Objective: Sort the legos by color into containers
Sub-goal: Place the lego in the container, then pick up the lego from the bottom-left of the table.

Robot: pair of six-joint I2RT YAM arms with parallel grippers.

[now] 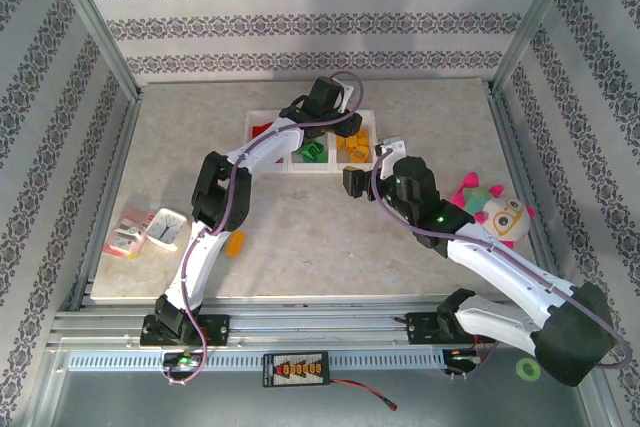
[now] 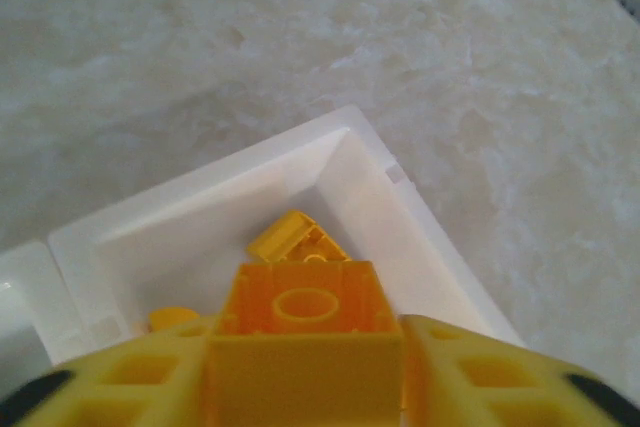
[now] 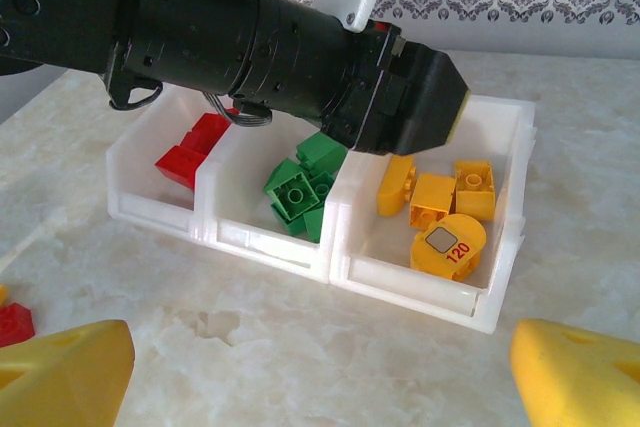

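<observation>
The containers point(image 3: 270, 247) stand in a row at the back of the table. Red legos point(image 3: 195, 152) lie in the left one, green legos point(image 3: 300, 187) in the middle one, yellow legos point(image 3: 445, 207) in the right one. My left gripper point(image 2: 305, 387) hangs over the right bin point(image 2: 400, 217), and an orange-yellow brick point(image 2: 305, 312) sits snug between its fingers, hollow side up. My right gripper point(image 3: 320, 387) stands wide open in front of the bins, nothing in it. A loose orange brick point(image 1: 236, 243) lies near the left arm, a red one point(image 3: 12, 325) on the table.
A pink-and-teal plush toy point(image 1: 495, 209) lies by the right arm. A red-and-white packet point(image 1: 125, 232) and a white block point(image 1: 165, 229) sit at the left edge. The left arm point(image 1: 260, 152) stretches over the bins.
</observation>
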